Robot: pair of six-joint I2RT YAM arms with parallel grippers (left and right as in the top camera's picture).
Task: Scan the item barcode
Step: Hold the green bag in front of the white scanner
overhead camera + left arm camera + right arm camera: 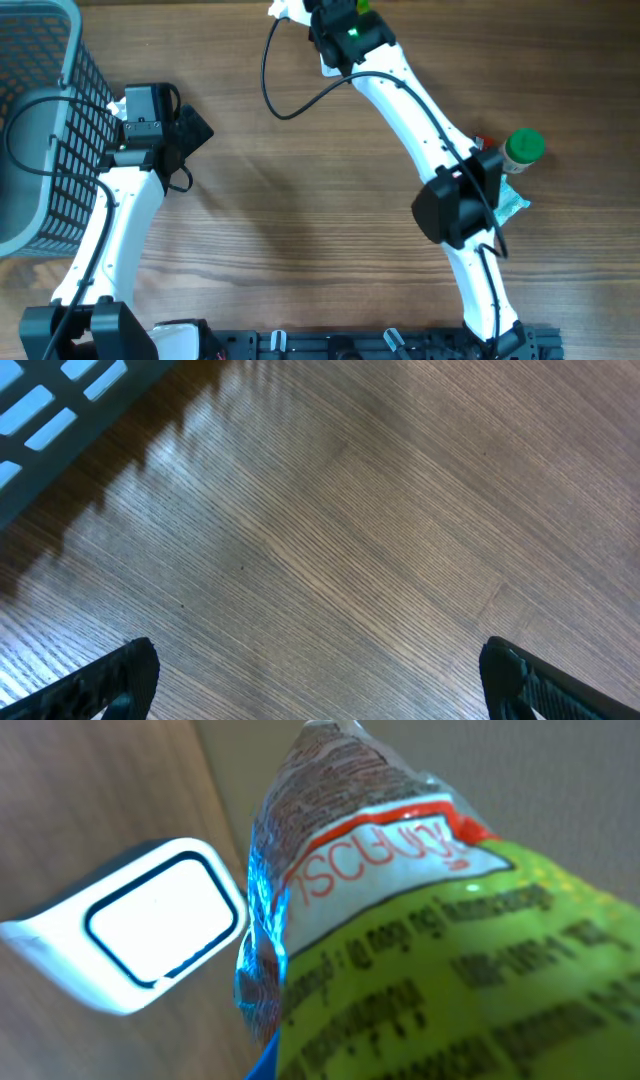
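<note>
**Spotter:** What have you got on screen?

**Operator:** Wood-grain table [300, 200], grey mesh basket [40, 120] at the left edge. Nearest to me, my left gripper [318, 678] hangs just off the basket with its jaws spread wide, nothing but bare wood between them. It's not part of this step.

**Spotter:** And on the right side?

**Operator:** Mid-table, by my right arm's elbow, I see a green-capped bottle [523, 147] and a spare pouch [512, 205] just beside it, both lying untouched. I'd call those later items.

**Spotter:** Where's the item itself?

**Operator:** At the far edge. My right gripper [335, 25] is stretched out there, clenched. From the wrist camera the snack packet [450, 950] fills the view, lifted off the table, so I judge it's grasped, though the packet hides my fingers. The white scanner [160, 925] sits just beside it on the left, window glowing.

**Spotter:** How's it lined up?

**Operator:** The long axis runs from lower right to upper left on my wrist view, with the crimped seal end at the top. The green and red printed face is turned at my camera and only the packet's left edge is next to the window.

**Spotter:** So how far along?

**Operator:** Pickup and carry look done. I can't see a barcode or any sign of a read, so I reckon the scan itself remains, probably with a twist first.
</note>
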